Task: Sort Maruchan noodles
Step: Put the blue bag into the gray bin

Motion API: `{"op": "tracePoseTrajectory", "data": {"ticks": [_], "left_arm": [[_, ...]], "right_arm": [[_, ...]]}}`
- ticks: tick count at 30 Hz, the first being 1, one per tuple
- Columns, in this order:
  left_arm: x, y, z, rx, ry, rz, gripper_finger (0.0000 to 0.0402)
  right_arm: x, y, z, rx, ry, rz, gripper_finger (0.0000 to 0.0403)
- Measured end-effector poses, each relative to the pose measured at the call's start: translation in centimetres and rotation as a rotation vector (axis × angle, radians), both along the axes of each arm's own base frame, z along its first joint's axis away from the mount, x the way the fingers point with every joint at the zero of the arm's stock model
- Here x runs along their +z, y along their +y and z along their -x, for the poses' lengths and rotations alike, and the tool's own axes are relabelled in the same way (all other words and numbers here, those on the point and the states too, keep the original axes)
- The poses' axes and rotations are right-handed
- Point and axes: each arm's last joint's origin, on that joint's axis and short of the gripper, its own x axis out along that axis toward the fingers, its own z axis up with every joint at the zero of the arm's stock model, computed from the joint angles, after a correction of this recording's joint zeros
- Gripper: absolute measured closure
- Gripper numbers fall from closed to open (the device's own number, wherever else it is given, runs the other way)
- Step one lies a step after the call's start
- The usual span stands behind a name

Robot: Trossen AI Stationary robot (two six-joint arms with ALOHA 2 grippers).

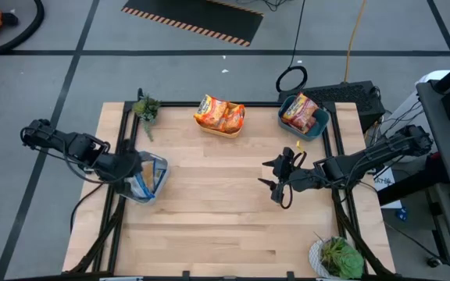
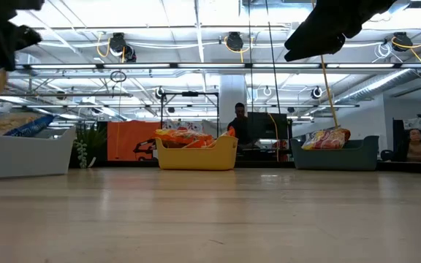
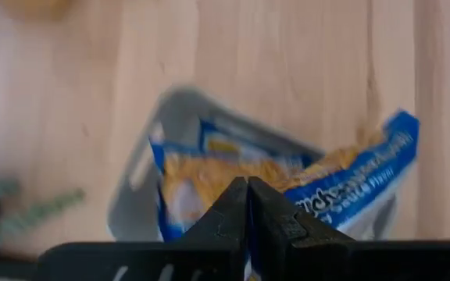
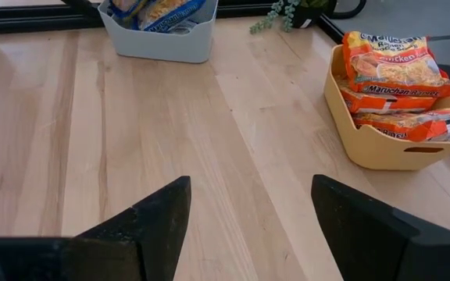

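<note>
1. The left gripper (image 1: 133,173) hangs over the grey bin (image 1: 159,178) at the table's left edge, its two dark fingers (image 3: 233,215) nearly closed on a blue Maruchan packet in the left wrist view.
2. Directly beneath those fingers, blue-and-yellow Maruchan packets (image 3: 287,183) lie heaped in the grey bin.
3. The right gripper (image 1: 276,181) hovers above bare wood right of the table's centre, fingers (image 4: 151,218) spread wide apart and holding nothing.
4. Orange packets (image 1: 219,114) are stacked in the yellow bin (image 1: 223,131) at the far edge of the table (image 1: 225,226), near the middle; from the right wrist view three orange wrappers show piled above its wall.
5. Red-brown packets (image 1: 300,112) fill the teal bin (image 1: 319,125) at the far right corner.
6. A small green plant (image 1: 146,108) stands at the far left corner, another potted plant (image 1: 339,257) at the near right edge.
7. From table height, a person (image 2: 237,120) is visible seated in the room behind the yellow bin.
</note>
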Motion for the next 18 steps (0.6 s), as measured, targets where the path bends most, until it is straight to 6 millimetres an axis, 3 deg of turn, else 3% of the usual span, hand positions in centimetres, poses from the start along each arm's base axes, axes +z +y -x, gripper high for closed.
{"op": "tracePoseTrajectory", "data": {"ticks": [5, 14, 18], "left_arm": [[-0.34, 0.19, 0.81, 0.079, 0.095, 0.049, 0.0382], [-0.10, 0.14, 0.12, 0.107, 0.005, 0.009, 0.0378], [0.03, 0.08, -0.15, 0.150, -0.034, 0.027, 0.0353]], "right_arm": [[0.00, 0.00, 0.00, 0.000, 0.000, 0.001, 0.0145], [0.27, 0.06, -0.18, 0.005, -0.031, -0.003, 0.0145], [0.27, 0.06, -0.18, 0.016, -0.025, 0.015, 0.0145]]}}
